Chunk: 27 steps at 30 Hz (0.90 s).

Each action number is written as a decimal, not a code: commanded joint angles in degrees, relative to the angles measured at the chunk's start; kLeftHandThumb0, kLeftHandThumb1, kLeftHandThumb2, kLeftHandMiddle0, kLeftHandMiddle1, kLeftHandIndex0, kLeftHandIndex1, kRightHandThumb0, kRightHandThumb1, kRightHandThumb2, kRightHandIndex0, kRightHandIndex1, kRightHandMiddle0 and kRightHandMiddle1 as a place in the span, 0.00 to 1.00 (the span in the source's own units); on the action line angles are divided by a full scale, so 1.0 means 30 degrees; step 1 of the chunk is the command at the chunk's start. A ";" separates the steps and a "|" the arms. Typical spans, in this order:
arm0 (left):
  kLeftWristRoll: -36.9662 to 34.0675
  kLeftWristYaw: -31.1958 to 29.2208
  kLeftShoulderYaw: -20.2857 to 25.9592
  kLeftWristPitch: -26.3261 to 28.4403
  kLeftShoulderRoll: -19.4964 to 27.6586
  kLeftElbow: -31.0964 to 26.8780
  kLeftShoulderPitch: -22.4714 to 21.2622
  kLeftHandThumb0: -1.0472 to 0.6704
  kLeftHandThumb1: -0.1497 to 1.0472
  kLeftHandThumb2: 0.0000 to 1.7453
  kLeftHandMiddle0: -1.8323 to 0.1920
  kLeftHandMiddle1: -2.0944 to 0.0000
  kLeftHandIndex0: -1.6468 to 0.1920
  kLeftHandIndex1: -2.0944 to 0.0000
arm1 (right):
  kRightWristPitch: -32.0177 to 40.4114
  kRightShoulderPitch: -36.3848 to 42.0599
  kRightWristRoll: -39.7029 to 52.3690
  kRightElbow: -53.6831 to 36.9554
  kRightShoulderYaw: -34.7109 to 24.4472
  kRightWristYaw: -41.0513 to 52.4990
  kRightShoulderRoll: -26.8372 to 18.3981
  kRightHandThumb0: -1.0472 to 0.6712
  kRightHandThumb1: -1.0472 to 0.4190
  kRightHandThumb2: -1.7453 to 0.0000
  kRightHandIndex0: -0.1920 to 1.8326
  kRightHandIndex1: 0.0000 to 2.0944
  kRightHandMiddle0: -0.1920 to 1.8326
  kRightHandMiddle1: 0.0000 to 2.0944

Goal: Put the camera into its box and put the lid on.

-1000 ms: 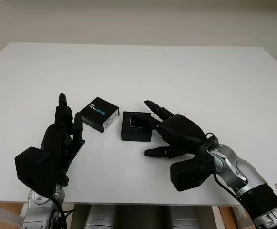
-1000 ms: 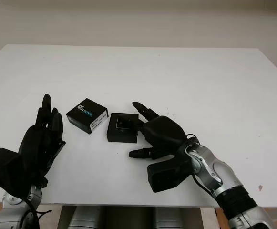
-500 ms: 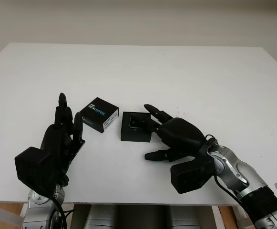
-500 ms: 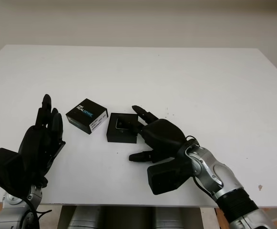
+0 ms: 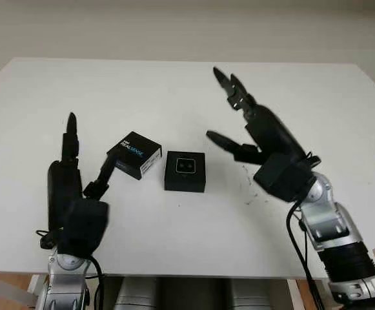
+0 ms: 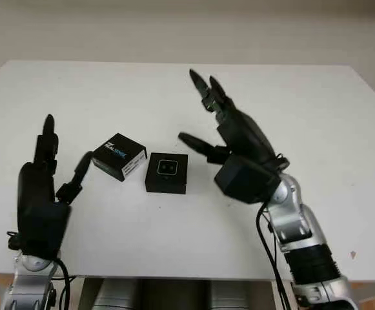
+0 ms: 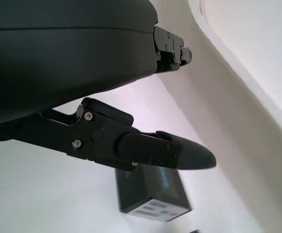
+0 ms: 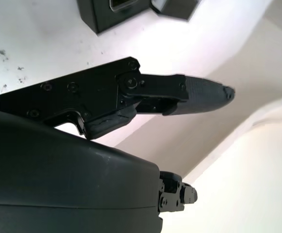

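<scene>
Camera (image 5: 185,166) seated in open box (image 5: 184,179) at tabletop (image 5: 174,97) centre. Right hand (image 5: 242,123) has lifted off it to 2 o'clock, wide, empty. Lid (image 5: 134,155) at box's 9 o'clock; left hand (image 5: 77,181) beside it, raised, wide. Lidding remains.

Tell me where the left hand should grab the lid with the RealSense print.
By my judgement, pinch the lid across its two long side walls, coming from above: it lies flat on the table, print up, apart from the box. The left hand is open just beside it.
</scene>
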 commanded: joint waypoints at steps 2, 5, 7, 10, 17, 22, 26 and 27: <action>0.1468 -0.1389 -0.0772 0.1581 0.0799 -0.0981 -0.0915 0.17 0.99 0.04 0.93 0.99 0.93 0.99 | 0.1053 -0.0781 0.0610 -0.0260 -0.0699 0.0130 -0.0007 0.17 0.00 0.72 0.04 0.02 0.08 0.03; 0.2773 -0.2463 -0.1295 0.2955 0.1294 -0.1240 -0.1507 0.18 0.98 0.04 0.95 0.99 0.93 0.98 | 0.1517 -0.0993 0.0724 -0.0015 -0.0943 -0.0038 -0.0011 0.18 0.00 0.70 0.06 0.03 0.09 0.03; 0.3559 -0.3063 -0.1640 0.3706 0.1572 -0.1219 -0.2024 0.18 0.98 0.03 0.95 0.98 0.92 0.98 | 0.1774 -0.1096 0.0679 0.0201 -0.1030 -0.0222 0.0002 0.19 0.00 0.70 0.06 0.04 0.09 0.04; 0.4414 -0.4128 -0.2118 0.4757 0.1947 -0.0909 -0.3183 0.19 0.97 0.03 0.96 0.98 0.91 0.97 | 0.1654 -0.1240 0.0714 0.0971 -0.1227 -0.0655 -0.0029 0.21 0.00 0.71 0.07 0.04 0.10 0.04; 0.4846 -0.5820 -0.2378 0.5536 0.3259 0.0006 -0.5386 0.16 0.96 0.03 0.96 0.98 0.91 0.98 | 0.1187 -0.1413 0.0740 0.2150 -0.1253 -0.1233 0.0039 0.21 0.00 0.71 0.07 0.04 0.10 0.04; 0.4610 -0.6953 -0.2413 0.5359 0.4327 0.0713 -0.6652 0.16 0.95 0.03 0.96 0.97 0.91 0.97 | 0.1053 -0.1408 0.0743 0.2471 -0.1142 -0.1540 0.0236 0.21 0.00 0.70 0.08 0.04 0.10 0.04; 0.4291 -0.7359 -0.2565 0.4940 0.4890 0.1321 -0.7025 0.18 0.94 0.03 0.96 0.97 0.90 0.97 | 0.1095 -0.1336 0.0704 0.2354 -0.1099 -0.1649 0.0333 0.21 0.00 0.70 0.08 0.04 0.10 0.04; 0.4180 -0.7481 -0.2600 0.4867 0.4992 0.1456 -0.7102 0.19 0.93 0.02 0.96 0.97 0.89 0.97 | 0.1036 -0.1325 0.0675 0.2361 -0.1088 -0.1699 0.0339 0.21 0.00 0.70 0.08 0.04 0.11 0.05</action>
